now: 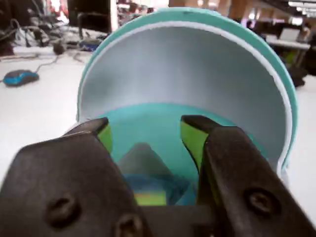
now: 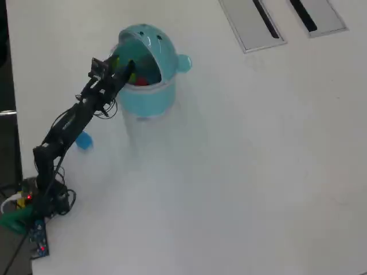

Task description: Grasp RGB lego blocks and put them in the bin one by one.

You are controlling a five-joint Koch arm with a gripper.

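Lego blocks are partly binned: a red block (image 2: 141, 82) lies inside the whale-shaped bin (image 2: 150, 97), while the blue block (image 2: 84, 140) waits on the worktop (image 2: 241, 172) beside the arm. The pincer (image 1: 145, 131) hangs over the bin's mouth, jaws spread and empty, with a lime green block (image 1: 150, 198) seemingly just dropped below, so I judge one block left.

Smooth turquoise plastic bin (image 1: 289, 98) — matt black gripper (image 1: 145, 131) jaws.

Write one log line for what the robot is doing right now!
gripper: open, empty, over bin mouth | bin: upright, red block inside | blue block: on table beside arm | green block: not clearly seen
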